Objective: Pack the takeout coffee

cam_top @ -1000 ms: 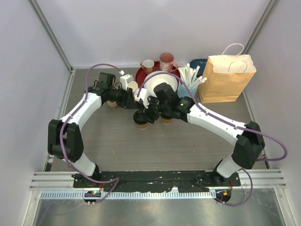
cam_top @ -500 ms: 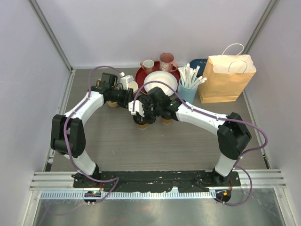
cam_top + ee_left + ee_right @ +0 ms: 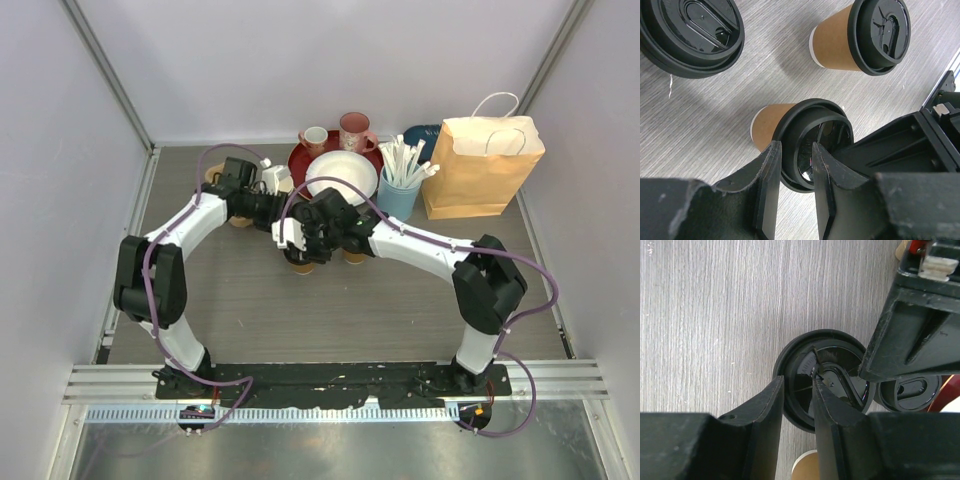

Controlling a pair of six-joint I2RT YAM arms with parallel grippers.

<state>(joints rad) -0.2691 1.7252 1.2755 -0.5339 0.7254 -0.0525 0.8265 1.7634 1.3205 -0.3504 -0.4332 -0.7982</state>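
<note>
Your left fingers (image 3: 767,180) and right fingers (image 3: 765,410) are both narrowed to a slim gap, and each nears the rim of the same black lid (image 3: 810,107) from a different side. The tan cup (image 3: 771,131) under it stands upright, mid-tabletop (image 3: 250,300), on the near side of the white bowl (image 3: 341,175). The paper bag (image 3: 480,165) lies far right, so your right arm is the nearer one. Keep the cup's axis vertical.

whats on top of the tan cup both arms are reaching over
A black lid caps the cup, with both arms' jaws part open at its rim. The lid hides whatever is inside.
</note>
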